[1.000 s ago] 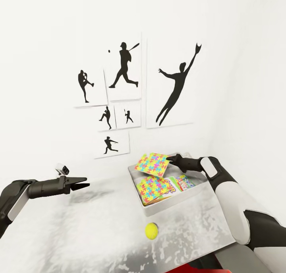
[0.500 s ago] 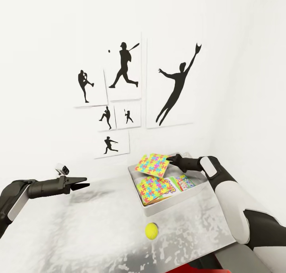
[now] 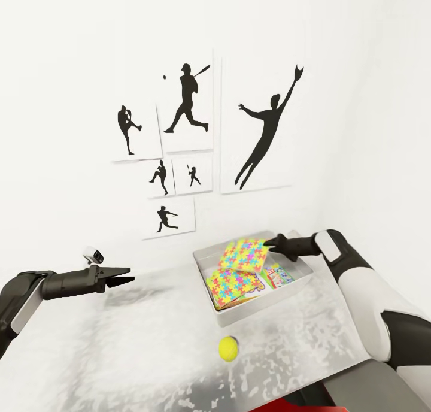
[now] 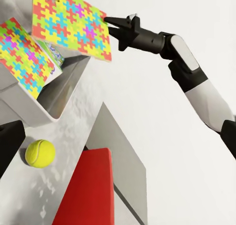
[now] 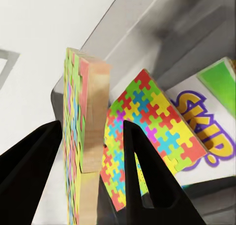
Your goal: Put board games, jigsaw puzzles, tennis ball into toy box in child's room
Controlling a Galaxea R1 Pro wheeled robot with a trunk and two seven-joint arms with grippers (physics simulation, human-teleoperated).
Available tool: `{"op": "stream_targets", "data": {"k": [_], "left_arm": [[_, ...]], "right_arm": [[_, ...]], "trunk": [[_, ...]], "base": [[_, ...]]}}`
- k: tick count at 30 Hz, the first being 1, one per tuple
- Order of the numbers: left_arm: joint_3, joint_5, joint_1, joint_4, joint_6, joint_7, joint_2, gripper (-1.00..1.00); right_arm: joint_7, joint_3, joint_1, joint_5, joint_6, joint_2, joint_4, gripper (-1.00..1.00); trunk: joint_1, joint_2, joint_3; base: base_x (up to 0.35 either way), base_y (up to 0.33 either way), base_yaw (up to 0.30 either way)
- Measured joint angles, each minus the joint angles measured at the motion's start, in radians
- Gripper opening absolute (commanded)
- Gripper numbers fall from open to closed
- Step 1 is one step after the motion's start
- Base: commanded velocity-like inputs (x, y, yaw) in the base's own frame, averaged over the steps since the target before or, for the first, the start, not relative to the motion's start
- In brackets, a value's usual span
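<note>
The light-grey toy box (image 3: 302, 278) sits on the table (image 3: 137, 346) and holds a jigsaw puzzle (image 3: 230, 283) lying on printed board games (image 3: 278, 276). My right gripper (image 3: 269, 242) is shut on the edge of a second jigsaw puzzle (image 3: 243, 254), which hangs tilted over the box. In the right wrist view that puzzle (image 5: 86, 131) stands edge-on between my fingers, above the puzzle in the box (image 5: 147, 122). The tennis ball (image 3: 228, 348) lies on the table just in front of the box. My left gripper (image 3: 127, 278) hovers open over the table's left part, holding nothing.
A white wall with black sports-silhouette pictures (image 3: 185, 109) rises right behind the table. A red object (image 4: 88, 190) sits below the table's near edge. Bare table top lies between my left gripper and the toy box.
My right arm has drawn back to the right, carrying the puzzle farther over the toy box and slightly lower. The left arm and the tennis ball have not moved.
</note>
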Motion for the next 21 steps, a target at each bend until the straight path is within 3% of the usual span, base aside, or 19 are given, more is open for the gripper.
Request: {"op": "stream_targets", "data": {"k": [8, 14, 21], "left_arm": [[0.0, 0.001, 0.0, 0.0, 0.0, 0.0, -0.001, 1.0], [0.0, 0.002, 0.0, 0.0, 0.0, 0.0, 0.0, 1.0], [0.0, 0.002, 0.0, 0.0, 0.0, 0.0, 0.0, 1.0]], "right_arm": [[0.003, 0.092, 0.004, -0.003, 0.004, 0.0, 0.0, -1.0], [0.044, 0.16, 0.005, -0.003, 0.006, 0.003, 0.0, -1.0], [0.062, 0.185, 0.008, 0.001, 0.004, 0.002, 0.0, -1.0]], "trunk": [[0.0, 0.0, 0.0], [0.0, 0.0, 0.0], [0.0, 0.0, 0.0]], "base": [[0.0, 0.0, 0.0], [0.0, 0.0, 0.0], [0.0, 0.0, 0.0]]}}
